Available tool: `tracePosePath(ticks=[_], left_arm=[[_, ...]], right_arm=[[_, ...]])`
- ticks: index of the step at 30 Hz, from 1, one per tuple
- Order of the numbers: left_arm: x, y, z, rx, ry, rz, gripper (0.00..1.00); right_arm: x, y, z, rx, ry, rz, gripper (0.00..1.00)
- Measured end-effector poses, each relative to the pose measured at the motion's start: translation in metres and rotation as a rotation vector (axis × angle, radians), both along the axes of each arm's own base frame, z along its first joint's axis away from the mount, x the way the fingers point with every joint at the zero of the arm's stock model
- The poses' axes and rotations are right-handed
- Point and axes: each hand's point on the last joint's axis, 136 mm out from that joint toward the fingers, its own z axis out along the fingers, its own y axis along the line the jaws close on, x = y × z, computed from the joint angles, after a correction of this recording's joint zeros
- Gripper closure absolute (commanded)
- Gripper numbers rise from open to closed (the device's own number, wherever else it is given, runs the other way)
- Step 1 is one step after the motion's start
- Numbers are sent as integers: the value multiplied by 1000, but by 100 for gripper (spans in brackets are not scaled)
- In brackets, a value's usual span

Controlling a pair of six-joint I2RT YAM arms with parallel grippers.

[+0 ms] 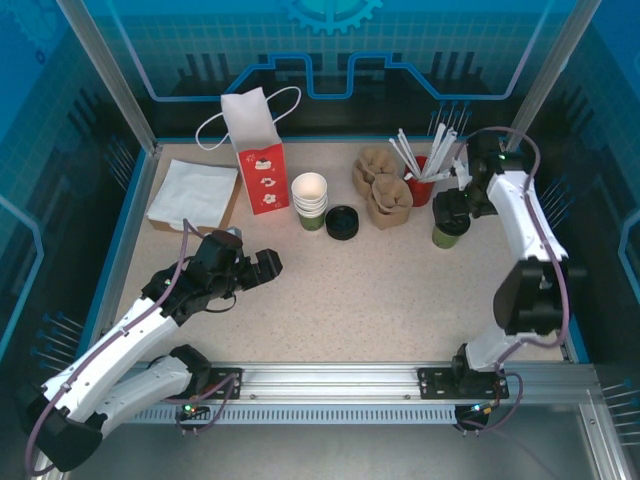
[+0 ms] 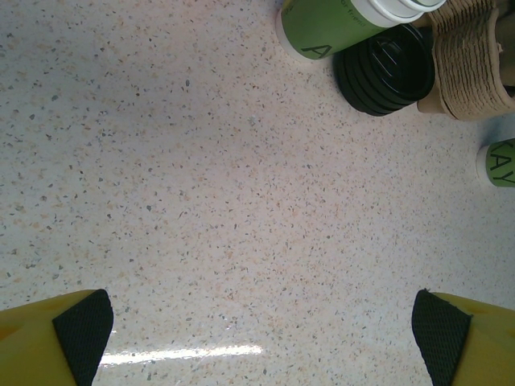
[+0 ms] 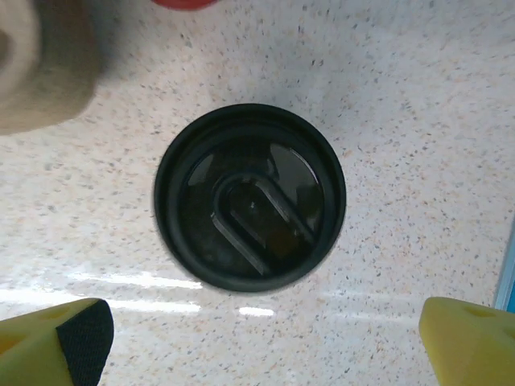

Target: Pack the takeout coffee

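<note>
lid on, cup not yet bagged

top view: your lidded olive-green paper coffee cup (image 1: 450, 236) stands at right, well apart from the red-and-white paper bag (image 1: 262, 165). left wrist: left gripper (image 2: 261, 334) spread wide, empty. right wrist: right gripper (image 3: 265, 338) spread wide over the round black plastic lid (image 3: 250, 197). grasping and bagging look left to do.

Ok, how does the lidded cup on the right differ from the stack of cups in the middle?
The lidded cup wears a black lid; the stack of cups is open on top, white inside. The lidded cup is single; the stack is several cups nested. The lidded cup stands under the open right gripper; the stack stands free next to the red bag. Both are green outside and upright.
</note>
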Motion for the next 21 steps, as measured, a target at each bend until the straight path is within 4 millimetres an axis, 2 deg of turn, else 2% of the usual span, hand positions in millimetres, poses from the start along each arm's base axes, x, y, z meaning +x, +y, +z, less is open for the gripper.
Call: tracePosePath(ticks=[4,7,16,21], left_arm=[[1,2,0,9,-4,10,1],[3,5,0,19,-10,23,1],[5,10,3,31,-23,42,1],[6,10,12,19,-45,44,1]], right_arm=[[-18,10,40,62,-164,-3,0],[-29,16,61,95,-253,7,0],[-53,24,99,137,-452,31,0],[-71,24,108,152,-575,15,0]])
